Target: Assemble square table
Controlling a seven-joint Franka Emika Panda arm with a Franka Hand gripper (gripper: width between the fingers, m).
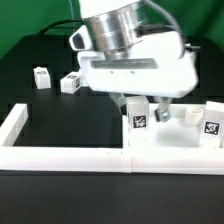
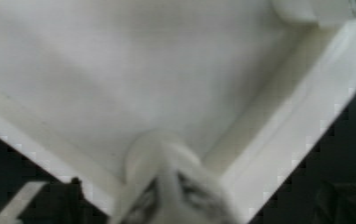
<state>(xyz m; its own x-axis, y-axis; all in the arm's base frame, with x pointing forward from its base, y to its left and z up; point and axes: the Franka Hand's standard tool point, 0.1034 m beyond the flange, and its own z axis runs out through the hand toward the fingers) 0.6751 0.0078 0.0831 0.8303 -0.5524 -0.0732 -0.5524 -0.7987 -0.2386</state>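
The square table's flat white slab (image 1: 175, 143) lies in the corner of the border wall at the exterior view's right, and it fills the wrist view (image 2: 139, 70). My gripper (image 1: 134, 104) hangs low over the slab's near left part. It is open at a white tagged leg (image 1: 138, 120) that stands upright on the slab. In the wrist view the gripper (image 2: 170, 195) is blurred, with a pale leg top between the wide-open fingers. A short round white piece stands on the slab further right. A tagged white piece (image 1: 210, 128) sits at the slab's far right.
Two loose tagged leg blocks (image 1: 41, 77) (image 1: 70, 83) lie on the black table at the exterior view's left. The low white border wall (image 1: 60, 153) runs along the front and up the left side (image 1: 20, 122); it also shows in the wrist view (image 2: 299, 100).
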